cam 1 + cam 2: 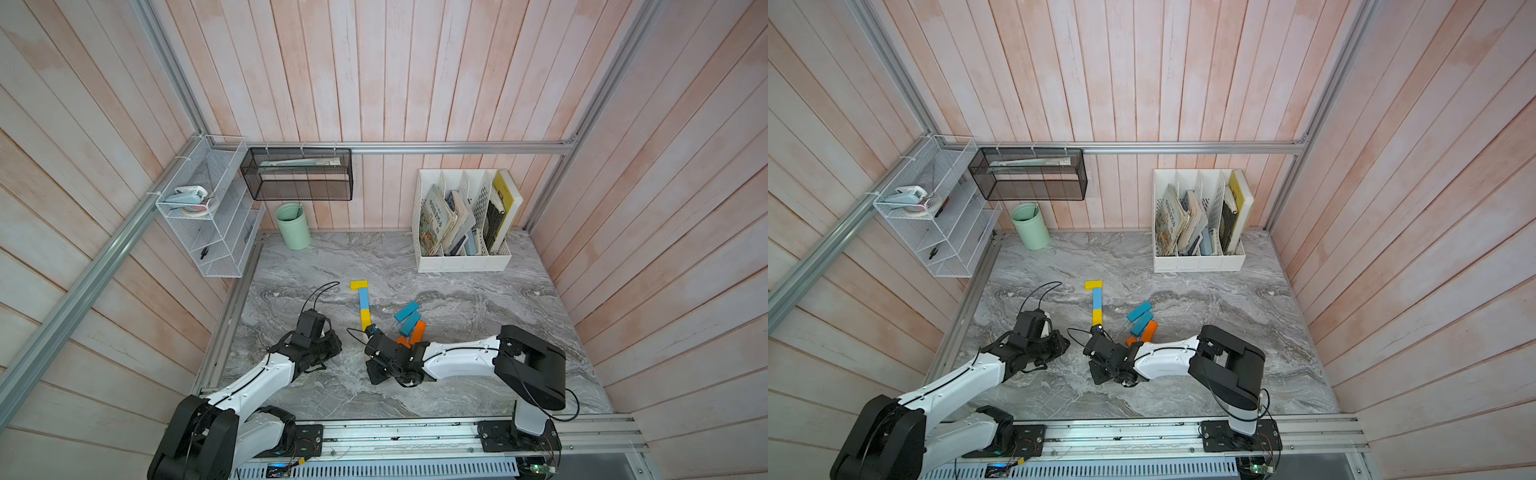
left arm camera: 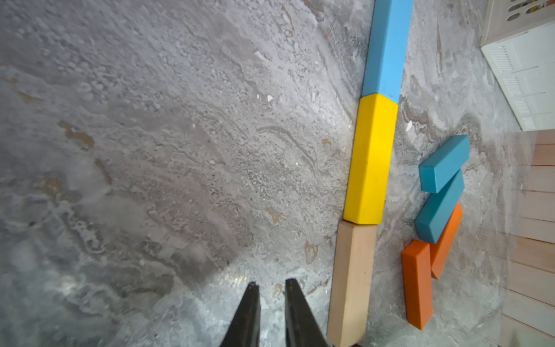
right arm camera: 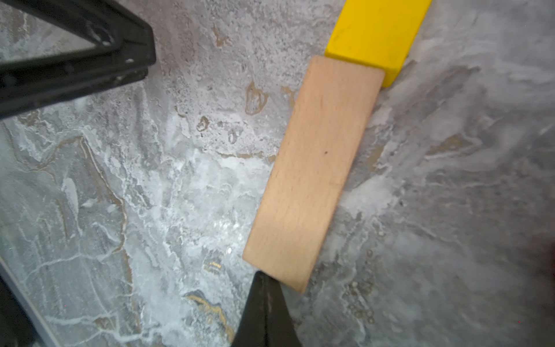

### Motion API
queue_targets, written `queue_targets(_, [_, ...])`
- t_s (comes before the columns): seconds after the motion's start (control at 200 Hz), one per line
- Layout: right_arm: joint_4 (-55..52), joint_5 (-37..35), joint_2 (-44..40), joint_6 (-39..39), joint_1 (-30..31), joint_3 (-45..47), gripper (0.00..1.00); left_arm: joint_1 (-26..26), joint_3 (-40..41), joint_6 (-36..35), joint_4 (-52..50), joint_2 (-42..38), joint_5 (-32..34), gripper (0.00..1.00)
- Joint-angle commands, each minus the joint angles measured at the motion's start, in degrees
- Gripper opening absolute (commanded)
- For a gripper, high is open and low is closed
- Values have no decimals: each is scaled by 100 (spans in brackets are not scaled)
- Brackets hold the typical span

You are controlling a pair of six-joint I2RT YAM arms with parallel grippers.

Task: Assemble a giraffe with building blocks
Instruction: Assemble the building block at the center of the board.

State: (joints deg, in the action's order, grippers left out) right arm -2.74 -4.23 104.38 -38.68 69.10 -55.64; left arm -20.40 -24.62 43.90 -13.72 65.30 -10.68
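Observation:
The giraffe stands as a partial line of blocks on the marble table: a short yellow head [image 1: 358, 285] crosswise, then a blue block [image 1: 363, 299], a yellow block [image 1: 365, 319] and a tan wood block [image 2: 353, 282] end to end. My right gripper [image 3: 264, 278] is shut, empty, its tip against the near end of the tan block [image 3: 312, 171]. In both top views its body hides that block. My left gripper [image 2: 271, 284] hovers beside the tan block, its jaws a narrow gap apart with nothing between. Loose building blocks lie to the right: two teal [image 1: 406, 311], two orange [image 1: 418, 330].
A white file rack [image 1: 463, 262] with books stands at the back right. A green cup [image 1: 293, 226] is at the back left, under a black mesh basket [image 1: 297, 174] and next to a white wire shelf [image 1: 208, 232]. A metal rail [image 1: 415, 432] runs along the front edge.

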Motion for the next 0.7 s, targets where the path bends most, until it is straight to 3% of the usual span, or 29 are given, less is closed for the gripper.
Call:
queue_targets(0.0, [-121,-59,160,104,-46,-148,0,32,-34,-101,71,59,-87,20])
queue_targets(0.325, [-57,137,117,34,-41,-84,0,33,-21,-101,141,141,-119,20])
queue_targets(0.53, [120,162,-348,-382,147,439,0,28,15,-66,150,124,-109,20])
queue_targets(0.695, [-238,-611,-1402,-726,352,1002,0,29,130,-10,318,86,-248,23])
